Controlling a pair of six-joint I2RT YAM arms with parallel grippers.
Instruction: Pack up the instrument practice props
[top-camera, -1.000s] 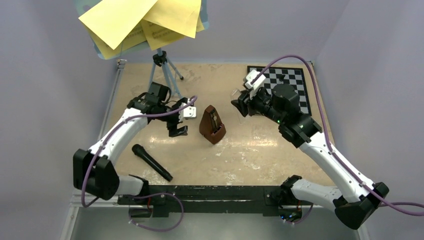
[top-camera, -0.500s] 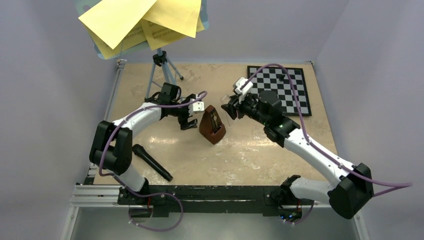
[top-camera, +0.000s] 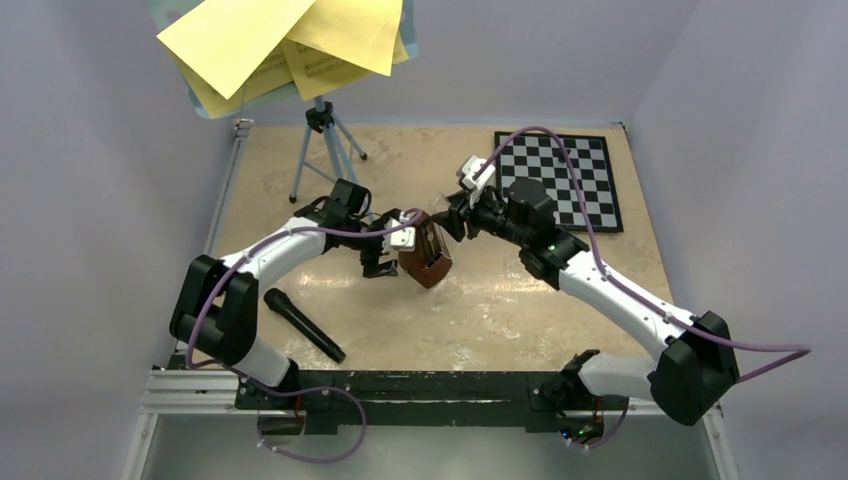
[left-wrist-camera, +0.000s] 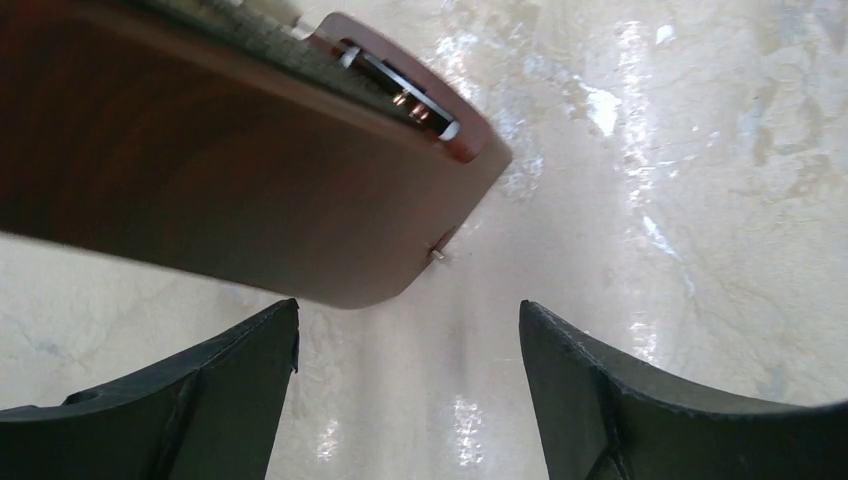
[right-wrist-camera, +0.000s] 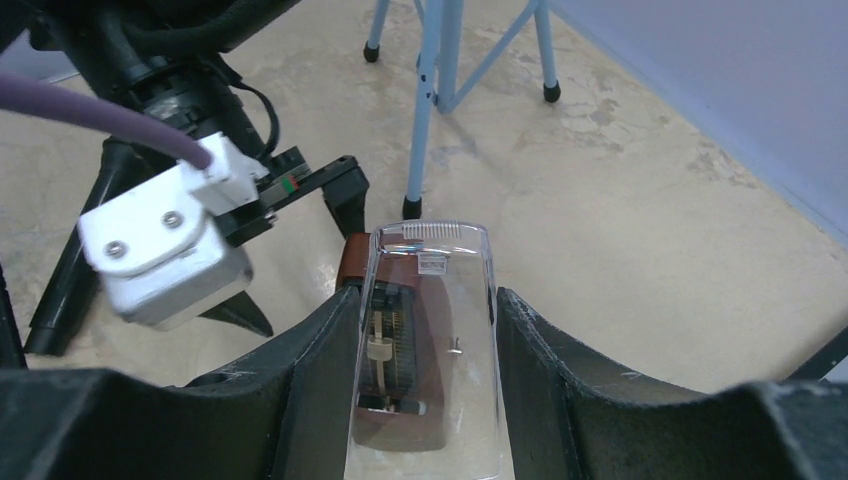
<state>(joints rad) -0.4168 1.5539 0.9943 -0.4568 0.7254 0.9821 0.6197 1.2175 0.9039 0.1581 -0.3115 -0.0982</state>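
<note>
The brown pyramid metronome (top-camera: 430, 255) stands mid-table, its open face with the pendulum showing. My left gripper (top-camera: 385, 262) is open at its left side; in the left wrist view the metronome (left-wrist-camera: 230, 190) lies just ahead of the gripper (left-wrist-camera: 408, 330), with nothing between the fingers. My right gripper (top-camera: 452, 220) is shut on a clear plastic cover (right-wrist-camera: 430, 330), held just above the metronome (right-wrist-camera: 355, 262), which shows through it. The light-blue music stand (top-camera: 322, 130) stands at the back left with yellow sheet-music pages (top-camera: 270, 40) on its tray.
A black microphone (top-camera: 303, 324) lies near the front left. The black-and-white chessboard (top-camera: 570, 175) lies at the back right, behind the right arm. The stand's legs (right-wrist-camera: 440, 80) are close behind the left gripper.
Both arms have closed in on the metronome. The left gripper moved right to its side; the right gripper carried the clear cover left, over it.
</note>
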